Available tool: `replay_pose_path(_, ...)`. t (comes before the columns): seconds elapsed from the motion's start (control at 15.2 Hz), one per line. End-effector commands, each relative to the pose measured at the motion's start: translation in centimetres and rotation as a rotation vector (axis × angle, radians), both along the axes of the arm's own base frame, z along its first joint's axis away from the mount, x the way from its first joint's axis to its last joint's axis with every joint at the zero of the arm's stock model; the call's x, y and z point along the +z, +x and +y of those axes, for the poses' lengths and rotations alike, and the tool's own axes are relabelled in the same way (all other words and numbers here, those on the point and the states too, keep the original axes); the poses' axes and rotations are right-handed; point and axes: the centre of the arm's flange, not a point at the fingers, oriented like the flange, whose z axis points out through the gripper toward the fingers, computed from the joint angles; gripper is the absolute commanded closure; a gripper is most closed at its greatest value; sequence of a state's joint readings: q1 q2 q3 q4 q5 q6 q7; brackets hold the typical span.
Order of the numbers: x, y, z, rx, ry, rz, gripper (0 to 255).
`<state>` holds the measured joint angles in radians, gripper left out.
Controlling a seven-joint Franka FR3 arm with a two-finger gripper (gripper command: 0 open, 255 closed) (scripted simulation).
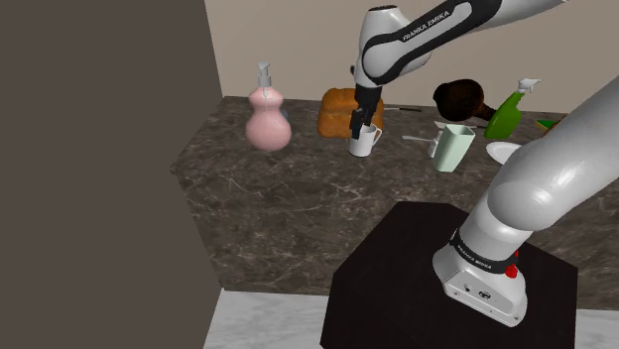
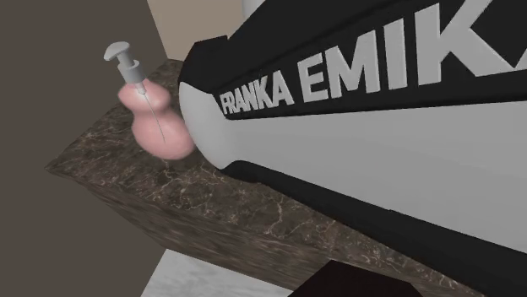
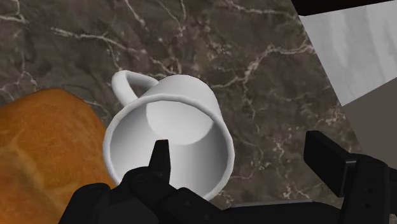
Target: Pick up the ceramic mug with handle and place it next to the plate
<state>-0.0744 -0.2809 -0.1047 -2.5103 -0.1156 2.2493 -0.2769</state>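
Note:
A white mug (image 1: 366, 141) with a handle stands upright on the dark marble counter (image 1: 298, 198), just in front of a loaf of bread (image 1: 337, 111). My gripper (image 1: 358, 130) hangs right over the mug, open. In the wrist view one finger (image 3: 160, 159) reaches down inside the mug (image 3: 184, 108), while the other finger (image 3: 327, 159) stands well outside its wall; neither touches it. The mug's handle (image 3: 126, 85) points away from the fingers, beside the bread (image 3: 44, 146). A white plate (image 1: 503, 152) lies at the shoulder view's right, partly hidden behind my arm.
A pink soap dispenser (image 1: 268, 121) (image 2: 152, 118) stands near the counter's corner. A pale green cup (image 1: 453, 147) stands between mug and plate, a green spray bottle (image 1: 511, 109) and a dark brown pot (image 1: 462, 97) farther back. A grey wall (image 1: 99, 149) bounds the left. My stand (image 1: 436, 278) is in front.

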Motion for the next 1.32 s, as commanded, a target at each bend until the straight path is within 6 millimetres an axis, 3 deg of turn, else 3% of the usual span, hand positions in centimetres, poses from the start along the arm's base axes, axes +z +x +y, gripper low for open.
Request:
replay_pose_path(0.0, -1.1, 0.4, -0.5, 0.001, -0.001, 0.0, 0)
replay_pose_path(0.33, -3.6, 0.5, -0.7, 0.001, -0.001, 0.0, 0)
replay_pose_path(0.86, -3.6, 0.5, -0.7, 0.001, -0.001, 0.0, 0)
replay_pose_path(0.92, -3.6, 0.5, -0.7, 0.001, -0.001, 0.0, 255)
replay_pose_path(1.25, -3.6, 0.5, -0.7, 0.001, -0.001, 0.0, 255)
